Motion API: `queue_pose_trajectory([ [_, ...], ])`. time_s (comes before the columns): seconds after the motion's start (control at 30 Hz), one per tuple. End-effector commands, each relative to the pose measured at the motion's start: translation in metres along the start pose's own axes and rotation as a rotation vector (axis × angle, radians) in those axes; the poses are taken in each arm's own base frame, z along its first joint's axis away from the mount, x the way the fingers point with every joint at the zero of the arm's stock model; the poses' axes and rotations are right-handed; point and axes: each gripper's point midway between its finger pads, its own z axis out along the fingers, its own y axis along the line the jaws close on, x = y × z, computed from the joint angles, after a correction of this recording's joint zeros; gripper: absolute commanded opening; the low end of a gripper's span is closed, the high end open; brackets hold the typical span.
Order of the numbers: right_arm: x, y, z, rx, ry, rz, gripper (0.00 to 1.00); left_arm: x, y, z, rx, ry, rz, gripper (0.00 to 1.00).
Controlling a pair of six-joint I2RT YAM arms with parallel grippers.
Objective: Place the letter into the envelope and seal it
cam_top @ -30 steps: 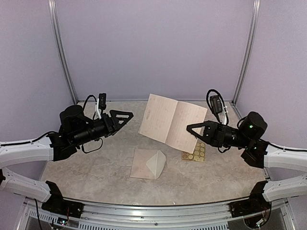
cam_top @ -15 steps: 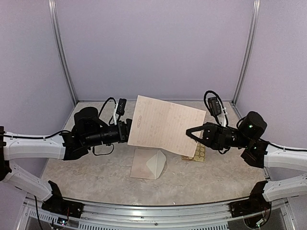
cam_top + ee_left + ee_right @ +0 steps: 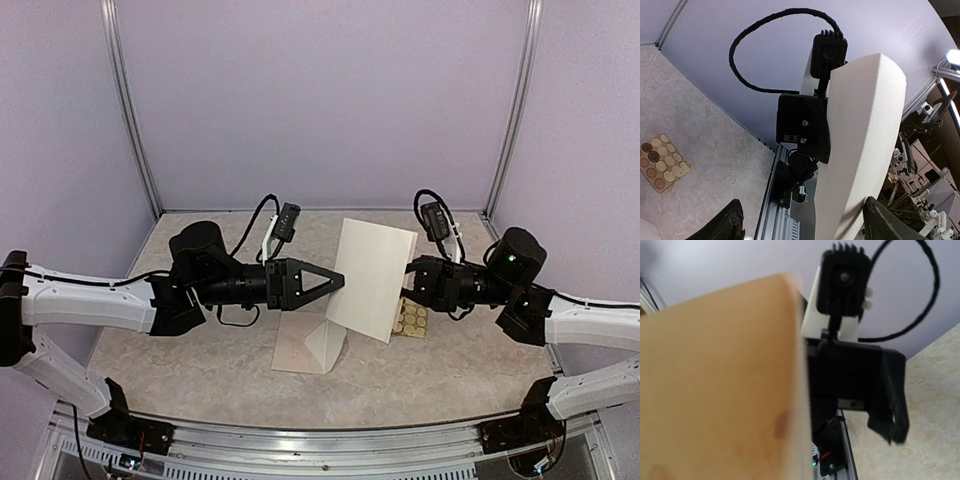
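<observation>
The right fingers [image 3: 414, 272] are closed on the right edge of the letter [image 3: 372, 278], holding it upright in the air at the centre of the top view. The left fingers [image 3: 730, 227] are spread wide, with the letter's left edge between them. The envelope [image 3: 308, 345] lies on the surface [image 3: 440, 370] just below the letter, flap raised. A sticker sheet [image 3: 410, 318] lies to its right.

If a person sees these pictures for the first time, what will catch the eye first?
The pale letter stands out first, held upright in the air at the centre by the right gripper, which is shut on its right edge. The open left gripper points at its left edge. Below them, the envelope lies on the table with its flap raised.
</observation>
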Motion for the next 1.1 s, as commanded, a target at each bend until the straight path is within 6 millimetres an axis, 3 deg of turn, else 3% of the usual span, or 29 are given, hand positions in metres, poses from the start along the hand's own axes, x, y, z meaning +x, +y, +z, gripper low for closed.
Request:
queue_pose_trajectory([
  [0.0, -0.002, 0.007, 0.007, -0.025, 0.020, -0.019, 0.00, -0.005, -0.023, 0.009, 0.105, 0.001, 0.035, 0.76],
  [0.1, -0.002, 0.004, 0.007, -0.012, 0.016, -0.014, 0.00, -0.002, -0.027, 0.011, 0.128, 0.010, 0.039, 0.71],
  [0.17, -0.002, 0.003, 0.008, -0.010, 0.019, -0.009, 0.00, -0.002, -0.028, 0.009, 0.136, 0.004, 0.043, 0.60],
  [0.27, 0.000, 0.001, 0.009, -0.004, 0.028, 0.001, 0.00, 0.000, -0.030, 0.008, 0.148, 0.012, 0.044, 0.41],
  [0.4, -0.003, -0.002, 0.007, 0.020, 0.005, 0.003, 0.00, 0.003, -0.030, 0.008, 0.152, 0.016, 0.043, 0.06],
  [0.43, -0.006, -0.002, 0.006, 0.026, -0.010, -0.001, 0.07, 0.003, -0.029, 0.007, 0.147, 0.015, 0.042, 0.00],
  [0.63, -0.014, 0.011, -0.003, -0.013, -0.086, -0.015, 0.56, -0.003, -0.018, -0.002, 0.085, -0.042, 0.040, 0.00],
  [0.77, -0.017, 0.024, -0.008, -0.066, -0.114, -0.028, 0.81, -0.008, -0.017, -0.009, 0.066, -0.078, 0.043, 0.00],
  [0.9, -0.018, 0.022, -0.005, -0.055, -0.103, -0.027, 0.91, -0.007, -0.019, -0.009, 0.074, -0.073, 0.041, 0.00],
  [1.07, -0.011, 0.006, 0.001, -0.009, -0.075, 0.006, 0.91, -0.007, -0.017, -0.008, 0.067, -0.075, 0.039, 0.00],
])
